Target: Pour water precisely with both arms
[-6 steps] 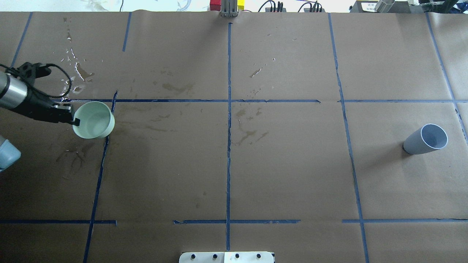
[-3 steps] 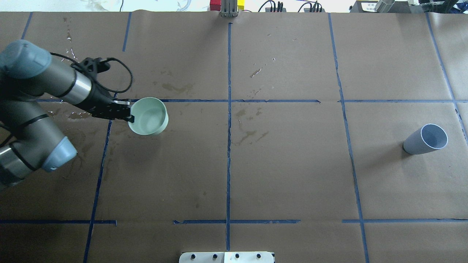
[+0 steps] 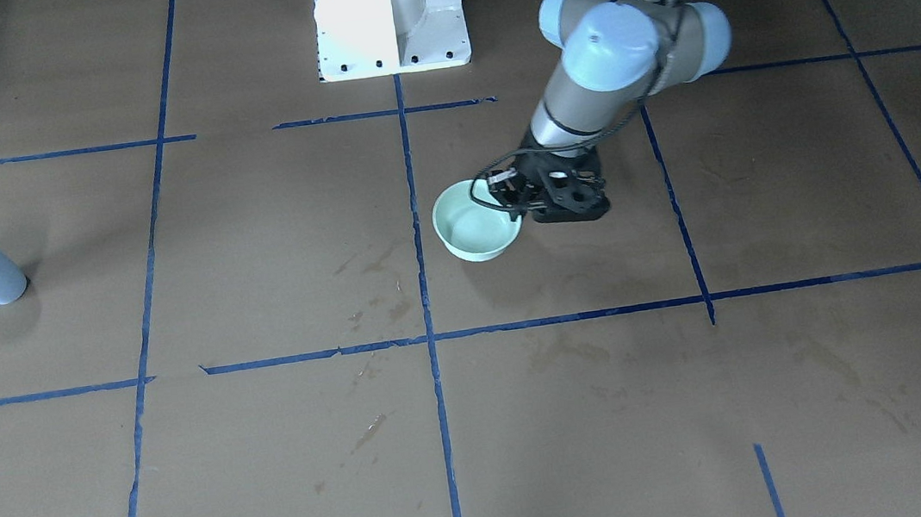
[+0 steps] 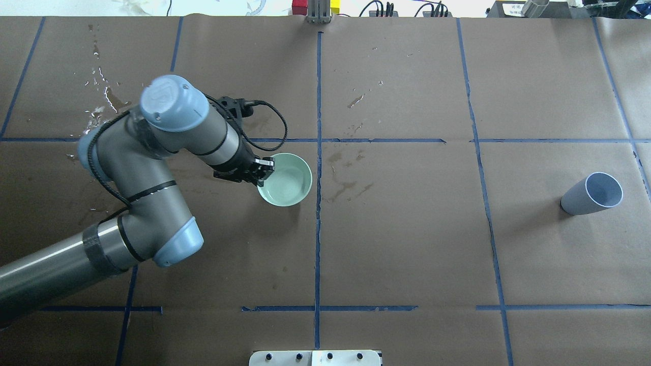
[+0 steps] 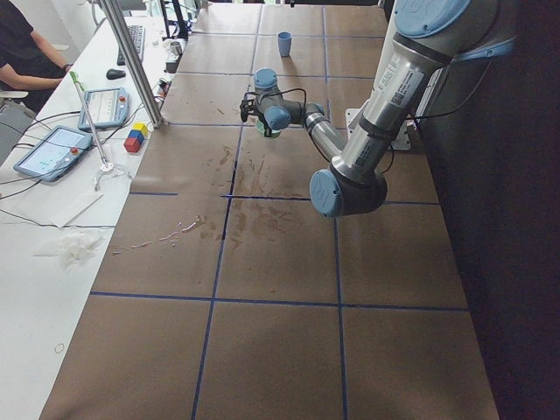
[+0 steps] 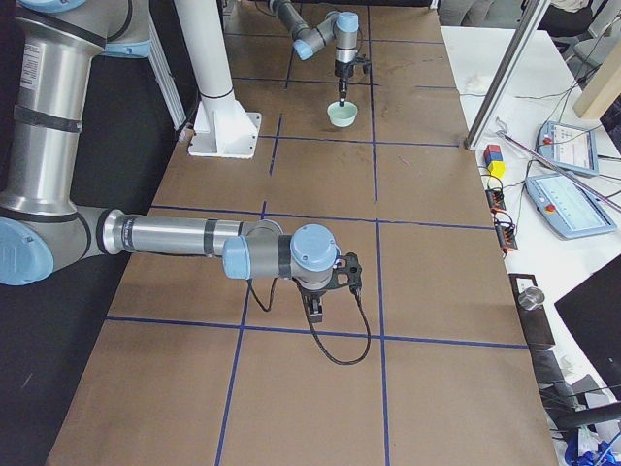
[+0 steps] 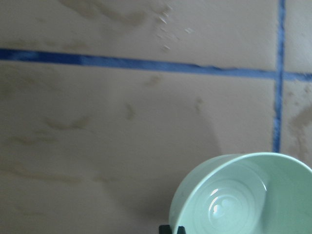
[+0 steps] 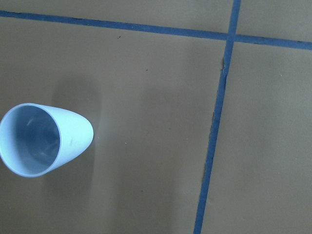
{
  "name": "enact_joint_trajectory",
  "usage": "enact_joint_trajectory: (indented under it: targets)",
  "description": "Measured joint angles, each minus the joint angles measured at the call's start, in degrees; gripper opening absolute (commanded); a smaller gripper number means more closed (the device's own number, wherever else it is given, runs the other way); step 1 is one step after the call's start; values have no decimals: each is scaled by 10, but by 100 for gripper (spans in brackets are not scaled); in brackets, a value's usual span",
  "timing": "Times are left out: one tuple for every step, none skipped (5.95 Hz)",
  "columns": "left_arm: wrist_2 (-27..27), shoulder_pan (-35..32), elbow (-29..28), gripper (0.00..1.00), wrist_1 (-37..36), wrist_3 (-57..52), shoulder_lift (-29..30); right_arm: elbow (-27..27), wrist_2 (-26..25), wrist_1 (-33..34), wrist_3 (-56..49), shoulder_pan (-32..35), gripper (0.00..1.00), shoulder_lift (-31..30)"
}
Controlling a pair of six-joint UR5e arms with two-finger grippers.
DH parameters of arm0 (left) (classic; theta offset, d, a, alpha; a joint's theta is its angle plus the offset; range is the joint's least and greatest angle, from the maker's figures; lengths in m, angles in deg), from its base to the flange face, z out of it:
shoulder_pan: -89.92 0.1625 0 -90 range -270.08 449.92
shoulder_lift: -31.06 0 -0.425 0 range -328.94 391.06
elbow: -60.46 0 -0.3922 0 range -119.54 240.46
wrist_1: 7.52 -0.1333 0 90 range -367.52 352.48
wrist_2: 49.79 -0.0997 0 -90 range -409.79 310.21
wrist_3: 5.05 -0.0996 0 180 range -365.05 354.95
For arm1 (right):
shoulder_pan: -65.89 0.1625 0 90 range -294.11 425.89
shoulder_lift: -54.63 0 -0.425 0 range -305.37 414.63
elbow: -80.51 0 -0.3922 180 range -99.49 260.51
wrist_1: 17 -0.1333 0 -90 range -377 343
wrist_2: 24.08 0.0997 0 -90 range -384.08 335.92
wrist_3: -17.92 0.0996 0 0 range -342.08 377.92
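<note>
As you look down from behind the robot, the white pedestal (image 4: 315, 358) sits nearest, at 6 o'clock on the brown-papered counter (image 4: 407, 244), which blue tape lines (image 4: 318, 244) cut into squares. From 8 o'clock the left arm (image 4: 142, 168) reaches in over the counter, elbow bent, wrist turned toward the middle. The left jaws pinch the rim of a mint-green bowl (image 4: 286, 180) on the bowl's 9 o'clock side. You find the bowl just beside the centre tape line, at about 7 o'clock from the middle crossing. Its mouth is up, and the left wrist view shows bright glints on its bottom. Whether it rests on the paper or hangs just above it, you cannot tell.

Well apart from the bowl, at its 3 o'clock, a pale blue cup (image 4: 592, 194) stands upright, mouth open, near the counter's right end. The right arm (image 6: 184, 236) shows only from the camera at that end, stretched low over the counter with its wrist pointing down. From there you cannot tell whether the right jaws are spread or pressed together. Its wrist camera looks down on the cup. Farthest off, at 10 o'clock, wet patches (image 4: 109, 101) shine on the paper.
</note>
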Motion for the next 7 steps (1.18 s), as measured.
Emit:
enact_joint_trajectory:
  targets:
    - [-12,17,-30,0,-6,16,35,2,1,0,2,0,100,0]
    - [-19,26,-61,0,-8,26,65,3,2,-1,2,0,100,0]
    - [-23,32,-77,1,-8,32,77,3,2,-16,1,0,100,-2]
    - [-25,34,-82,9,-7,34,80,3,2,-37,2,0,100,-6]
    - [-26,34,-83,15,-7,35,79,2,2,-48,3,0,100,-8]
    - [-26,35,-84,25,-7,35,77,2,2,-51,4,0,100,-8]
    - [-26,35,-84,46,-6,35,77,2,2,-52,4,0,100,-8]
